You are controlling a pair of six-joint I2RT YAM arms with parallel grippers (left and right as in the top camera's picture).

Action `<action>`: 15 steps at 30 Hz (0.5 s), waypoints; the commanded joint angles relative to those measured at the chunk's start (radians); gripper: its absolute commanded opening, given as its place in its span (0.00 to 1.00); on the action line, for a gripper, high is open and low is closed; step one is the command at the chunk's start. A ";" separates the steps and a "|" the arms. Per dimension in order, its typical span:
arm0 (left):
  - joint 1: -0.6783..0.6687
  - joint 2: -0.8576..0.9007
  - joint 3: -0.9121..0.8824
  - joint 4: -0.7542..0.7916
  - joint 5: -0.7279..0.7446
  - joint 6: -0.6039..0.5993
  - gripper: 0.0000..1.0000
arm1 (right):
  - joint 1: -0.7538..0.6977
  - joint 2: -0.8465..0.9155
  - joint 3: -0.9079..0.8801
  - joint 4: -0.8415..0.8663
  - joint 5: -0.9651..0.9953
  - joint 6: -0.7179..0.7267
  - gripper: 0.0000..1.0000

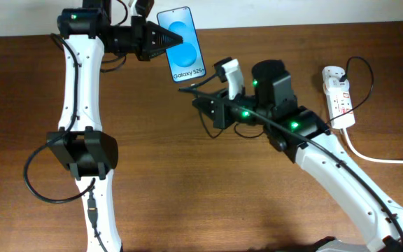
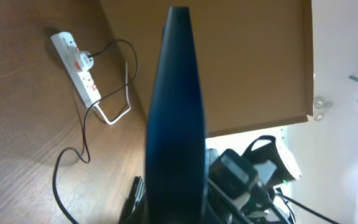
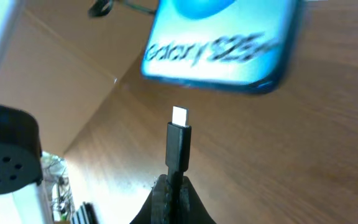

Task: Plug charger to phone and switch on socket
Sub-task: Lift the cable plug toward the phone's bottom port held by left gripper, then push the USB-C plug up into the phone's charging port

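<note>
My left gripper [image 1: 158, 40] is shut on the phone [image 1: 182, 43] and holds it above the table's far edge, blue "Galaxy S25" screen up. In the left wrist view the phone [image 2: 174, 124] shows edge-on between the fingers [image 2: 173, 208]. My right gripper [image 1: 200, 100] is shut on the charger [image 3: 179, 143]. Its plug tip points at the phone's lower edge [image 3: 229, 46], a short gap away. The white socket [image 1: 339, 94] lies at the right; it also shows in the left wrist view [image 2: 76, 59] with the thin black cable [image 2: 86, 134] trailing from it.
The socket's thick white cord [image 1: 376, 155] runs off to the right edge. A white block [image 1: 231, 75] sits on the right arm behind the gripper. The table's far edge and a wall lie just behind the phone.
</note>
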 commanded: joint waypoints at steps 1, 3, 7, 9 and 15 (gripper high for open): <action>-0.013 -0.013 0.027 -0.001 0.055 -0.010 0.00 | -0.043 0.003 0.001 0.008 -0.050 -0.007 0.04; -0.022 -0.013 0.027 0.001 0.055 -0.010 0.00 | -0.045 0.003 0.001 0.008 -0.055 -0.007 0.04; -0.032 -0.013 0.027 0.030 0.055 -0.010 0.00 | -0.045 0.003 0.001 -0.017 -0.058 -0.006 0.04; -0.033 -0.013 0.027 0.030 0.055 -0.010 0.00 | -0.045 0.003 0.001 -0.028 -0.058 -0.006 0.04; -0.054 -0.013 0.027 0.058 0.055 -0.010 0.00 | -0.044 0.003 0.001 -0.031 -0.062 0.019 0.04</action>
